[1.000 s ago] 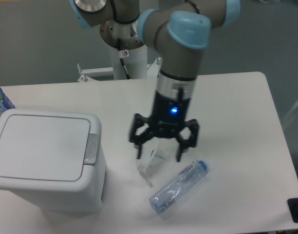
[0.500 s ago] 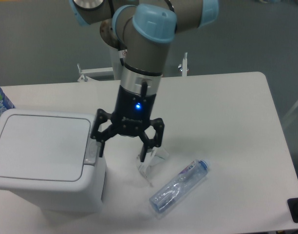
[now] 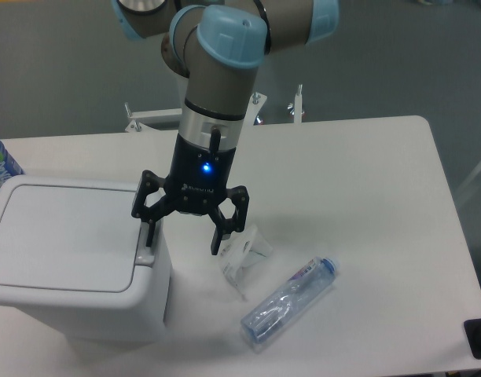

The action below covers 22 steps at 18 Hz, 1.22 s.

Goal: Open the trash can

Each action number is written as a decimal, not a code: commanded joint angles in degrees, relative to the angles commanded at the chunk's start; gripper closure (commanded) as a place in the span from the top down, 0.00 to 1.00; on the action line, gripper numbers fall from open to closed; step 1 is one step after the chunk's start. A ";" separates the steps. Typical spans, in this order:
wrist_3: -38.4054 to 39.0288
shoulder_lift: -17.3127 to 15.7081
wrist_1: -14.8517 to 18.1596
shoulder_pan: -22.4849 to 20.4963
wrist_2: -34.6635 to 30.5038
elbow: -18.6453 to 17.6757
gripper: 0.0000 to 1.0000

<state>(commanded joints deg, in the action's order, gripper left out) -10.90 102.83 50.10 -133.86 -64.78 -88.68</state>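
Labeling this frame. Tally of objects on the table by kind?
Trash can: 1
Plastic bottles: 2, one lying on its side, one cut off at the left edge
Crumpled clear wrapper: 1
Dark object at the right edge: 1
Total: 5

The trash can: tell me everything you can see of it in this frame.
The trash can is a boxy white bin, plastic by its look, with rounded corners, standing upright at the table's left front. Its flat white lid lies closed. A grey push-button latch sits at the lid's right edge. The gripper, jaws open, has one finger over that latch; whether it touches cannot be told.
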 joint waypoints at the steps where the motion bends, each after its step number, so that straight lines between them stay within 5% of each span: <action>1: -0.09 0.09 -0.09 0.00 -0.09 0.09 1.00; 14: 0.09 0.62 0.00 0.00 -0.44 0.09 1.00; 22: 2.29 0.62 0.09 -1.66 -0.26 3.25 1.00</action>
<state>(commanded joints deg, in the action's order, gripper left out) -8.61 103.45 50.19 -135.52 -65.04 -85.43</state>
